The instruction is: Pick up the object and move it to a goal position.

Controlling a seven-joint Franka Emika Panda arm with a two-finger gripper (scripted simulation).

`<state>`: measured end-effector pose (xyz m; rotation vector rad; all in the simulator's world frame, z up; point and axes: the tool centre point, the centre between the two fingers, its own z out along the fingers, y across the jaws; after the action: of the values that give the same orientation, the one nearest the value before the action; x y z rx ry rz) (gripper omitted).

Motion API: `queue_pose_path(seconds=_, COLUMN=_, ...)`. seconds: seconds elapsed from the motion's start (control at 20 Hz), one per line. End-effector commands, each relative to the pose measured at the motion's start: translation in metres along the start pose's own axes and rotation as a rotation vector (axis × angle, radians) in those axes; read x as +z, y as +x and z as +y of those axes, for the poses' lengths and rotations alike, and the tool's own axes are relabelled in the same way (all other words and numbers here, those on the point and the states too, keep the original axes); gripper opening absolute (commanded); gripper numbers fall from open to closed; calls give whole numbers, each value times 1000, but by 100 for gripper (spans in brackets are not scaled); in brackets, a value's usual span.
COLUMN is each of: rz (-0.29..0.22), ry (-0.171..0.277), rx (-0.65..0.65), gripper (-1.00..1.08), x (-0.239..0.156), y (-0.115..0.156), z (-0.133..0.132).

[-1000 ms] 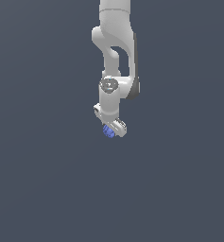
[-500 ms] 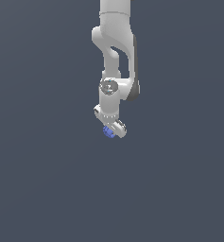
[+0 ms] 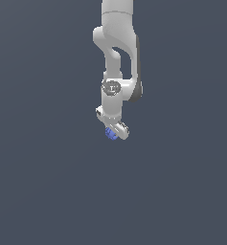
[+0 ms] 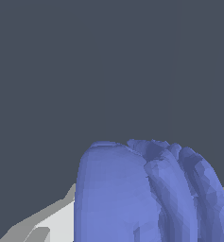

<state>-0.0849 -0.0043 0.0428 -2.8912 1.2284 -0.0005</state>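
The object (image 3: 110, 134) is a small blue-violet knobbly lump held at the end of the white arm in the exterior view. My gripper (image 3: 113, 132) is shut on it, at or just above the plain dark grey ground. In the wrist view the object (image 4: 142, 194) fills the near part of the picture, with bits of a grey-white finger (image 4: 52, 222) showing beside it. No goal marker shows in either view.
The white arm (image 3: 117, 57) hangs down from the top of the exterior view. All around it is plain dark grey ground with no other objects in view.
The gripper with the object has shifted very slightly; the arm's pose is almost the same.
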Motion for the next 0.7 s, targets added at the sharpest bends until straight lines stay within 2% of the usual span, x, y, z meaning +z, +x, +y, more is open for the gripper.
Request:
queue_pose_path(seconds=0.0, rz=0, ry=1, rx=-1, gripper=-100, x=-4, y=-2, z=-7)
queue_pose_path(seconds=0.3, rz=1, ry=0, rx=-1, gripper=-100, x=-22, y=-14, z=-40)
queue_pose_path(seconds=0.65, rz=1, ry=-1, rx=-1, gripper=-100, x=-53, y=-34, z=-99)
